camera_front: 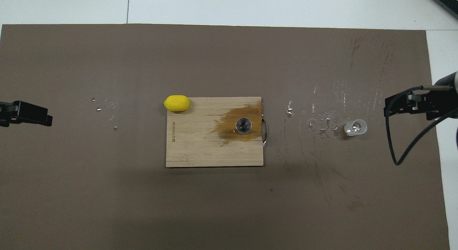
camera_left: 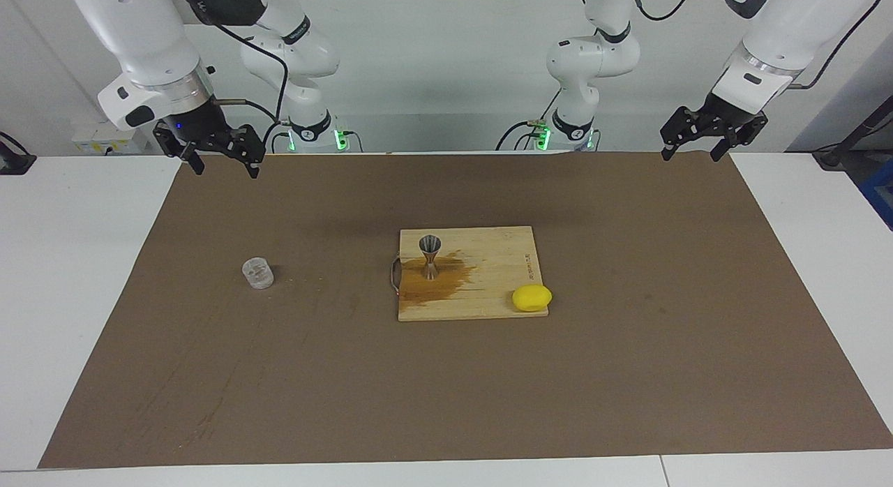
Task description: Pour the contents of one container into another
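Since both the right gripper and left gripper hang with jaws wide and empty, that light, slippery, breakable glass cup wants a gentle squeeze round its ribbed middle.

The glass cup is clear and ribbed; the jigger is shiny polished metal. It stands on a pale wooden board with visible grain, darkened by a wet brown stain and fitted with a metal handle. The lemon looks smooth and slightly glossy. The brown mat is matt, streaked and beaded with droplets
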Available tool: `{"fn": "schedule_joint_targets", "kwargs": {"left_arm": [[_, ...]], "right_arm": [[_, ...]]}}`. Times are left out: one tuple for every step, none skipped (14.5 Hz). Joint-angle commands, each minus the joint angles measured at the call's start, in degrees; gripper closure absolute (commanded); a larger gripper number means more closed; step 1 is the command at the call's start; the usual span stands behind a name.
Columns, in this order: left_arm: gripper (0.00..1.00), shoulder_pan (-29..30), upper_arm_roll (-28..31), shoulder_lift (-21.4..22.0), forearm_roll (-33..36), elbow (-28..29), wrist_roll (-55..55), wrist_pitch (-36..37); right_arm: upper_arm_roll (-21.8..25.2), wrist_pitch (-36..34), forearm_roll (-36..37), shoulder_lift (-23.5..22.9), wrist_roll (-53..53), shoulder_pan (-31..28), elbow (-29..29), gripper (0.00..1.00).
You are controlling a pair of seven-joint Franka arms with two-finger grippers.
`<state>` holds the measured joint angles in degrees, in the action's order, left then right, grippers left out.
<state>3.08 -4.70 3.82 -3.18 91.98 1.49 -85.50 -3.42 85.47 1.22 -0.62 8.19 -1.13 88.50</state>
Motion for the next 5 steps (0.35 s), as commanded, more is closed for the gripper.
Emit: {"fn": "schedule_joint_targets", "kwargs": {"left_arm": [[0.0,0.26,-0.05,1.28,-0.6,1.27,0.0,0.51],[0.0,0.26,-0.05,1.28,-0.6,1.27,0.0,0.51],[0.0,0.26,-0.05,1.28,-0.6,1.27,0.0,0.51],[0.0,0.26,-0.05,1.28,-0.6,1.27,0.0,0.51],[0.0,0.26,-0.05,1.28,-0.6,1.27,0.0,0.51]], "right_arm": [[-0.19,-0.3,-1.05,0.53,-1.42,-0.72,0.62,0.0],[-0.19,-0.3,-1.05,0.53,-1.33,-0.46,0.62,0.0],[-0.19,-0.21,-1.05,0.53,-1.24,-0.45,0.62,0.0],[-0.19,-0.13,-1.05,0.53,-1.33,-0.54,0.62,0.0],[-0.19,-0.13,-1.05,0.53,-1.24,-0.46,0.71,0.0]]}}
